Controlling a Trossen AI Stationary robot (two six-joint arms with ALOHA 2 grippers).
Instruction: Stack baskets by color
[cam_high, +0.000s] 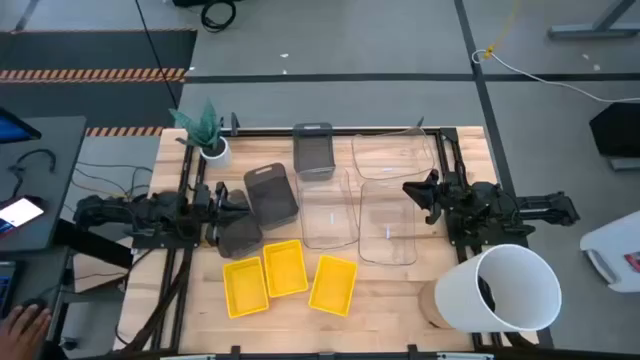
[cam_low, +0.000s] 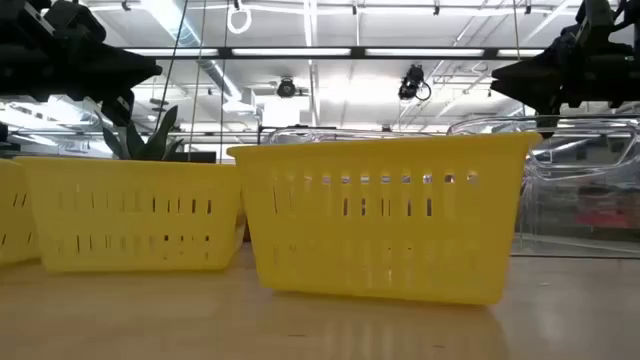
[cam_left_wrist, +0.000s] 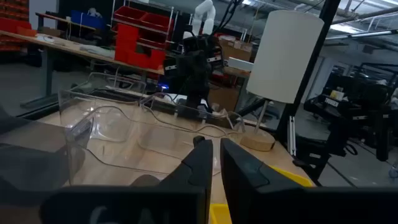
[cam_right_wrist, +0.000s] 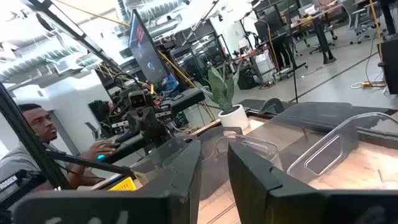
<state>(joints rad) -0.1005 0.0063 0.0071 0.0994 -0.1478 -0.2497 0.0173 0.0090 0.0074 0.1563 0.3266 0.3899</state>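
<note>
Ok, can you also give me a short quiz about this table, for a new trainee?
1. How many yellow baskets lie on the table?
2. True or false: the white lamp stands on the left arm's side.
3. Which kind of basket lies nearest the left claw? A: a grey basket. B: a clear one. C: a yellow one.

Key: 1. three; 2. false, it is on the right arm's side; 3. A.
</note>
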